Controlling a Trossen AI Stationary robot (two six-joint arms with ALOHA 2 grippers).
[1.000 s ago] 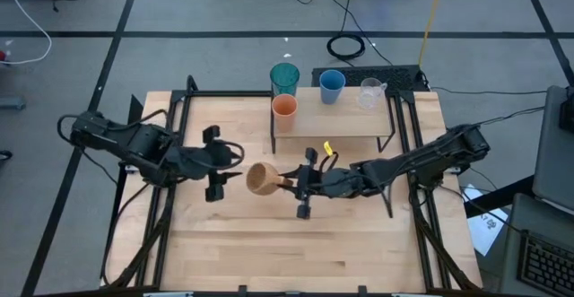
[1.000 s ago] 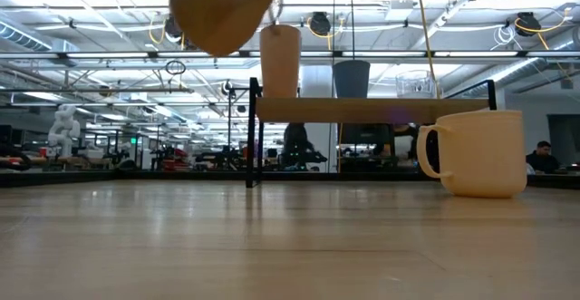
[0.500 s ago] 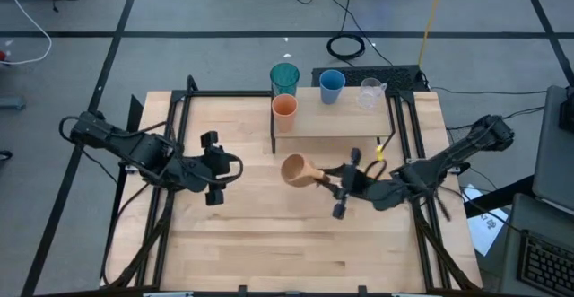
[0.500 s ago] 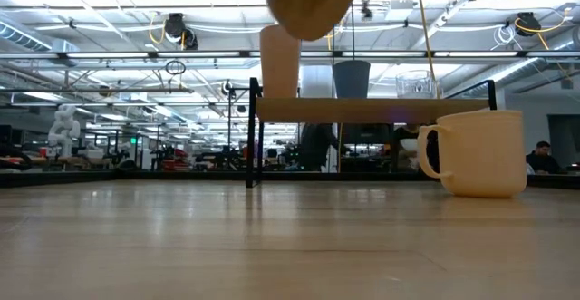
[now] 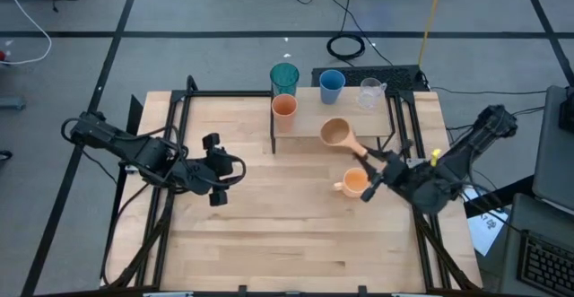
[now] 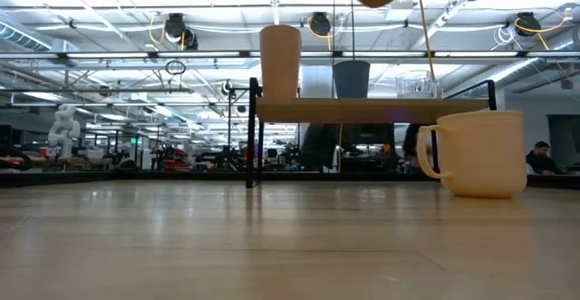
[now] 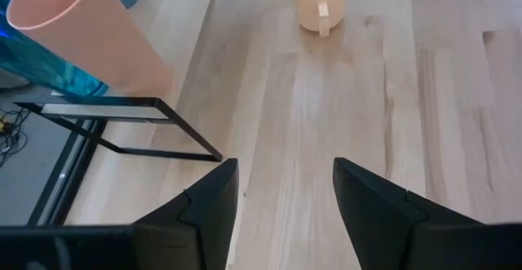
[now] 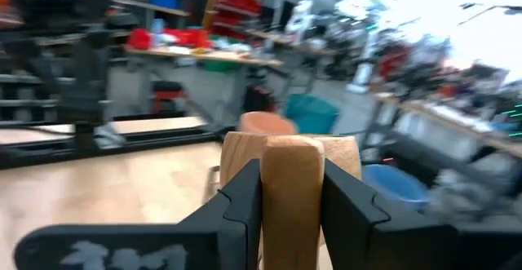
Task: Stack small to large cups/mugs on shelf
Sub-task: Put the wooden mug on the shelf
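The right end effector [image 5: 369, 166] grips the brown wooden mug [image 5: 335, 133] by its handle, holding it above the shelf [image 5: 309, 125] between the orange cup [image 5: 284, 109] and clear cup [image 5: 369, 92]. Lowering it level should avoid clipping neighbours. The left end effector [image 5: 221, 168] waits open over the tabletop [image 5: 269, 234].

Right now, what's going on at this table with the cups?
The right pincer holds the wooden mug by its handle, in the air over the shelf. The teal tumbler, blue cup, clear cup and orange cup are already on it. The orange mug waits on the table. The left pincer hangs open, empty.
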